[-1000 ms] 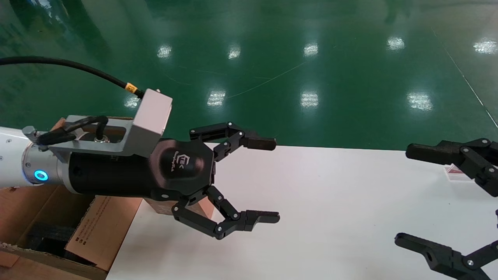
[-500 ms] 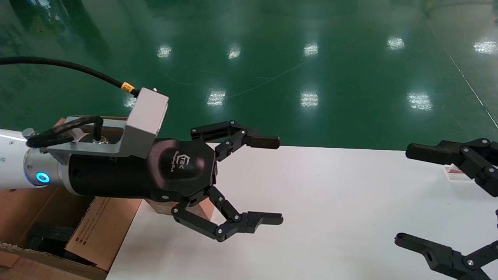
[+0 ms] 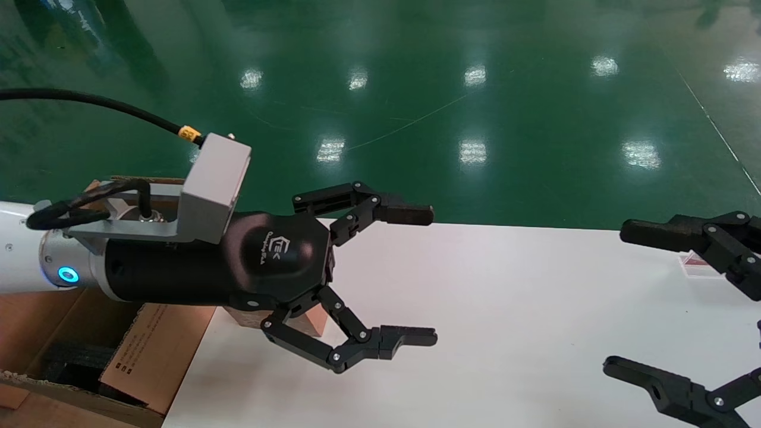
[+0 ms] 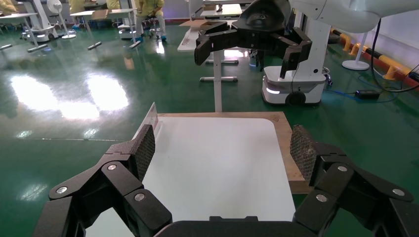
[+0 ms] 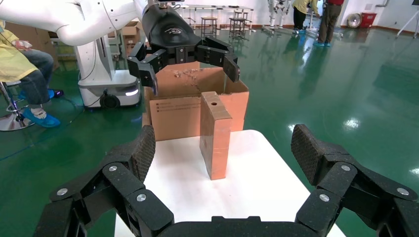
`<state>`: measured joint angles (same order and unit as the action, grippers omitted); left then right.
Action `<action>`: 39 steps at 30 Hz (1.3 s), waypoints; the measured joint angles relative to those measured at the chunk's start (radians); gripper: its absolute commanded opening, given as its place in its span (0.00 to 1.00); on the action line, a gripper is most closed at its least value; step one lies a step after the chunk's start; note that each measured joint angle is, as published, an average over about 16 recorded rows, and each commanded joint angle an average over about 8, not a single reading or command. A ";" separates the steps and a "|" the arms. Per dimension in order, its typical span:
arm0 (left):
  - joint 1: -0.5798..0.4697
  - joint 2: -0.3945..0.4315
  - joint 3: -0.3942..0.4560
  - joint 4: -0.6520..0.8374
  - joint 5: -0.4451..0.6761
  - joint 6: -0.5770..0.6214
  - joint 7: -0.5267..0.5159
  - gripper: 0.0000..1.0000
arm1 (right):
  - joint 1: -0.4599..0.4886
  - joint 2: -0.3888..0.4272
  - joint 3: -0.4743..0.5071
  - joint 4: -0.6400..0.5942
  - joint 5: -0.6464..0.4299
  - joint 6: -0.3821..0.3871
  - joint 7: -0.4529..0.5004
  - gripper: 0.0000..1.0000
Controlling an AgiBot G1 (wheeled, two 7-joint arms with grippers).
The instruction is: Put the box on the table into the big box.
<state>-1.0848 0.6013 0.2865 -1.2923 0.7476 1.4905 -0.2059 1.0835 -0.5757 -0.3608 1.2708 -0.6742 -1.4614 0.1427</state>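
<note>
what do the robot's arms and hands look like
Left hand: black, angular linkage fingers with silver pins, mesh-textured pads, a small white logo on its rounded palm. Behind it sit a grey metal bracket, a black cable with a yellow tag, a blue ring light and a white arm. Right hand: the same black linkage fingers.

Brown box (image 5: 215,134), white table (image 3: 505,309), green floor (image 3: 416,89)

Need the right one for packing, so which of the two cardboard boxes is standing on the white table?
The small box, standing upright on the table. The big box sits behind it, off the table's edge.
</note>
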 measured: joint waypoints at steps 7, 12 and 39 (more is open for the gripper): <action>0.008 0.007 -0.005 0.006 -0.012 0.003 0.013 1.00 | 0.000 0.000 0.000 0.000 0.000 0.000 0.000 1.00; 0.011 0.010 -0.007 0.009 -0.018 0.005 0.019 1.00 | 0.000 0.000 0.000 0.000 0.000 0.000 0.000 1.00; 0.022 -0.005 0.024 0.002 0.078 -0.013 0.038 1.00 | 0.000 0.000 0.000 -0.001 0.000 0.000 0.000 1.00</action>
<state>-1.0624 0.5958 0.3105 -1.2900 0.8251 1.4776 -0.1676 1.0836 -0.5756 -0.3611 1.2702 -0.6739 -1.4613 0.1424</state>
